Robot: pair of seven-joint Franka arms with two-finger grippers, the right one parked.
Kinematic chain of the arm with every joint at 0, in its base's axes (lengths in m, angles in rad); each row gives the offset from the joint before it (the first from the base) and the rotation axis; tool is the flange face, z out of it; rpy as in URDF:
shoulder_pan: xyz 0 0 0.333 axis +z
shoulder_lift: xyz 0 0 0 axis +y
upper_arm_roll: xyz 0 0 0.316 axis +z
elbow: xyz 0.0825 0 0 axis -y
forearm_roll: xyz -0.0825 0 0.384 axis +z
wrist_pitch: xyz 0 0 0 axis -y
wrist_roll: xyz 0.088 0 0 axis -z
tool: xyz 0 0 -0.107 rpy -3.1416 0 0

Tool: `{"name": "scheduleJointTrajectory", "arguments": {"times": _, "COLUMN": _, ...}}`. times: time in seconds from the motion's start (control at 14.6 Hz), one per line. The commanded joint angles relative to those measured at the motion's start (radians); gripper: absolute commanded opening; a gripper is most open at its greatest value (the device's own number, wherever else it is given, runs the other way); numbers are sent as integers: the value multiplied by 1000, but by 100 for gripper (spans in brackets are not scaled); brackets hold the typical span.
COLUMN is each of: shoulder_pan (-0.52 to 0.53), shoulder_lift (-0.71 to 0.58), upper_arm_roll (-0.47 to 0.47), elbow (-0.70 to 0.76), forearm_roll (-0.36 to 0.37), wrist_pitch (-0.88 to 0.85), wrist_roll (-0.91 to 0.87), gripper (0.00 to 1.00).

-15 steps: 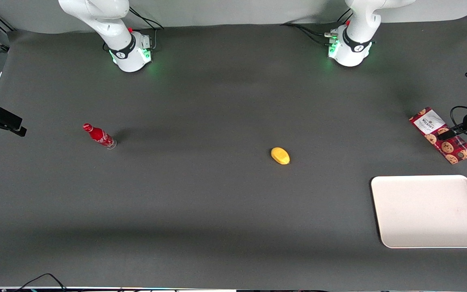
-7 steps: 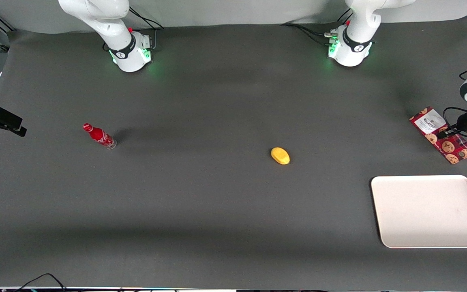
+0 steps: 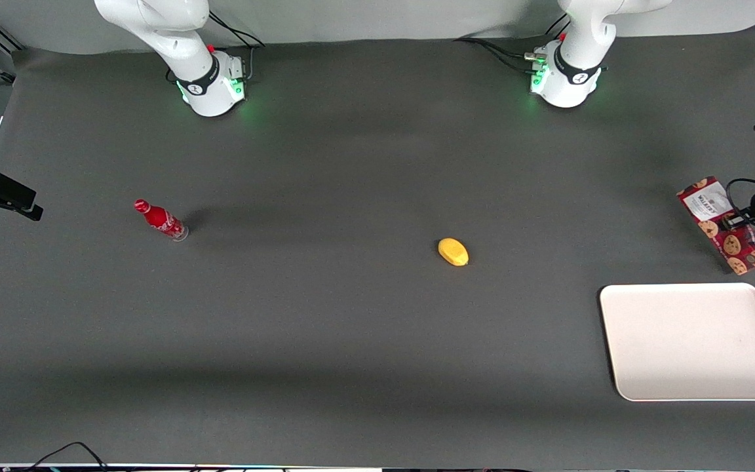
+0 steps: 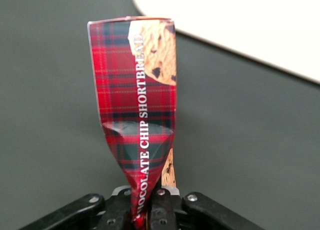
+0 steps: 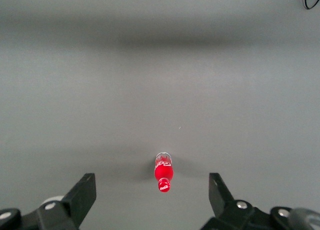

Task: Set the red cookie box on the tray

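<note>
Near tray, tool pinching red cookie box, lemon well apart

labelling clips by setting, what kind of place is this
Probably a robotics lab bench: two arm bases bolted to a dark grey table, the gripper shut on the red cookie box, and a tray laid out as the target.

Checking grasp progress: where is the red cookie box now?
At the working arm's end, the red cookie box is pinched in the gripper, nearer to the wrist camera than the tray.
</note>
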Motion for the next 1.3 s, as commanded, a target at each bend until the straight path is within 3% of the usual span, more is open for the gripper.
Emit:
{"name": "scheduleJointTrajectory", "arguments": {"times": 0.0, "shoulder_pan": -12, "shoulder_lift": -13, "upper_arm_roll": 23, "elbow": 208, "forearm_roll": 2, "wrist_pitch": -220, "wrist_roll": 14, "gripper": 0}}
{"name": "scheduleJointTrajectory", "arguments": {"times": 0.48, "shoulder_pan": -8, "shoulder_lift": 114, "upper_arm_roll": 20, "elbow": 684, "forearm_roll": 112, "wrist_pitch": -490, "wrist_roll": 23, "gripper": 0}}
{"name": "scheduleJointTrajectory", "arguments": {"times": 0.69, "shoulder_pan": -6, "shoulder_lift": 221, "upper_arm_roll": 20, "elbow": 863, "forearm_roll": 115, "wrist_pitch": -541, "wrist_roll": 27, "gripper": 0}}
{"name": "scheduleJointTrajectory", "arguments": {"times": 1.03, "shoulder_pan": 32, "shoulder_lift": 477, "upper_arm_roll": -1, "elbow": 1095, "forearm_roll": 105, "wrist_pitch": -523, "wrist_roll": 82, "gripper": 0}}
{"name": "scheduleJointTrajectory", "arguments": {"times": 1.24, "shoulder_pan": 69, "shoulder_lift": 562, "upper_arm_roll": -54, "elbow": 1120, "forearm_roll": 100, "wrist_pitch": -416, "wrist_roll": 111, "gripper": 0}}
